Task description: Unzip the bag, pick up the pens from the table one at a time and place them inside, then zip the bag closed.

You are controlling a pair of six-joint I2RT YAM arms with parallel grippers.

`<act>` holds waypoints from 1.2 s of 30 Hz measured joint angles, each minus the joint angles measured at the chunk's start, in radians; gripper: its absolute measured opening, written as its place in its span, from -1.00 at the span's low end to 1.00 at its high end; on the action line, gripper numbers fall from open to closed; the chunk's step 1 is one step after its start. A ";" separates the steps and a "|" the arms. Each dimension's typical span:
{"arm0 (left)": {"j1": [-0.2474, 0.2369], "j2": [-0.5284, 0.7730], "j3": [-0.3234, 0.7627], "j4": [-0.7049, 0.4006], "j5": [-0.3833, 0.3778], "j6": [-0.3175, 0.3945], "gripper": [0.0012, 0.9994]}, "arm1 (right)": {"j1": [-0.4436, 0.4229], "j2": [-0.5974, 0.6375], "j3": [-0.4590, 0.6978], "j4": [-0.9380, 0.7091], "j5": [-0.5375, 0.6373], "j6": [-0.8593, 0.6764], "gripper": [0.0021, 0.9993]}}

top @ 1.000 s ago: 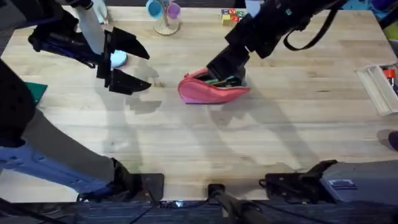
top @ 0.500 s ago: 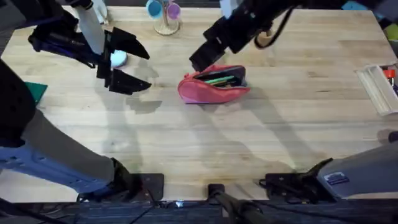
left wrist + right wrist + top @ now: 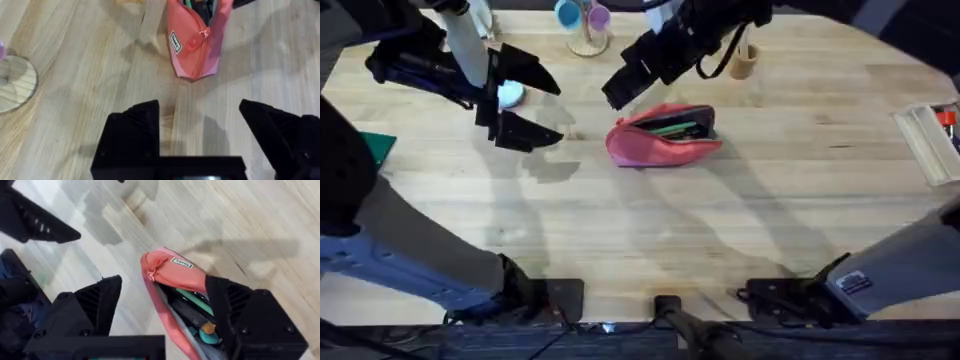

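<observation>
Overhead view shows me the bag (image 3: 663,137) lying unzipped near the middle of the table (image 3: 720,230), with the green pen (image 3: 672,127) resting inside its open mouth. My right gripper (image 3: 625,77) hangs just beyond the bag's left end, its jaws spread apart and holding nothing. My left gripper (image 3: 525,105) waits well to the left of the bag, jaws also wide open.
</observation>
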 joint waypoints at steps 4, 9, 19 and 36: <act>0.000 0.000 0.000 0.000 0.000 0.000 0.99 | 0.003 0.034 0.000 0.003 0.000 0.048 0.99; 0.000 0.000 0.000 0.000 0.000 0.000 0.99 | 0.012 0.092 0.000 0.003 0.000 0.099 0.99; 0.000 0.000 0.000 0.000 -0.001 0.000 0.99 | 0.050 0.152 0.000 0.022 0.000 0.121 0.99; 0.000 0.000 0.000 0.000 -0.003 0.003 0.99 | 0.078 0.212 0.000 0.036 -0.003 0.157 0.04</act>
